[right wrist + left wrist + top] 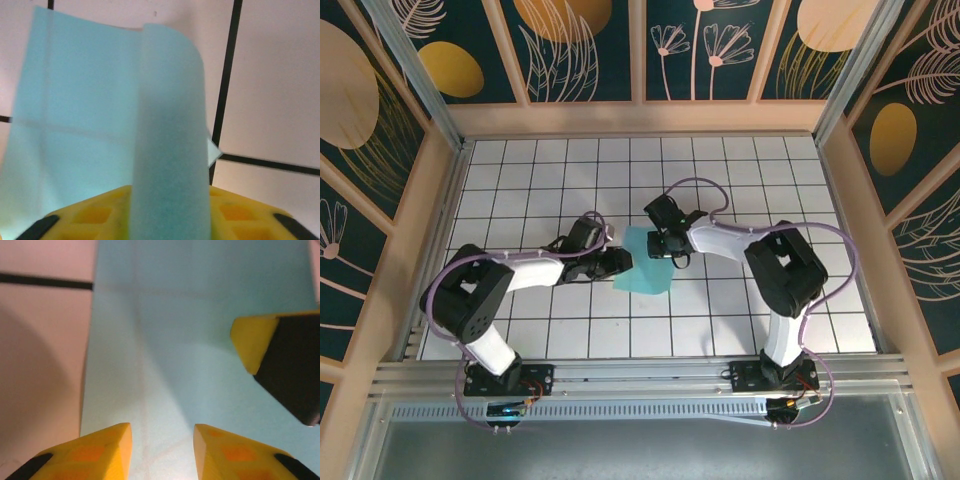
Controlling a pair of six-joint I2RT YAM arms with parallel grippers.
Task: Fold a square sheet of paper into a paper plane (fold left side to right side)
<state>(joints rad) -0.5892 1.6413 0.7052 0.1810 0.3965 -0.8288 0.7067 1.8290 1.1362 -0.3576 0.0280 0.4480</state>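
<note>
Nearest the lens, left wrist view: the left gripper (162, 452), its two yellow fingertips (102, 452) low in frame and standing apart. We see a clear gap with nothing between them, so the jaws are open.

Beneath them lies the square sheet of paper (175, 340), light teal and flat here, with faint crease lines across it. Its left edge runs straight against the white table (40, 370), where one black grid line (45, 281) shows. At the right of this view one yellow-tipped black finger (252, 345) from the right arm reaches in over the sheet. We cannot tell whether it touches.

From above, the sheet sits near the middle of the table, skewed to the grid, between the two arms. The left gripper is at its left edge and the right gripper (667, 252) is over its upper right part.

Right wrist view: the sheet's left part lies on the table. A broad flap (170, 125) rises from the yellow fingers (90, 217) and curls over at the top. The flap covers the gap between those fingers, so we cannot tell whether they are clamped on it. A small paper corner (215, 150) pokes out just right of the flap.
</note>
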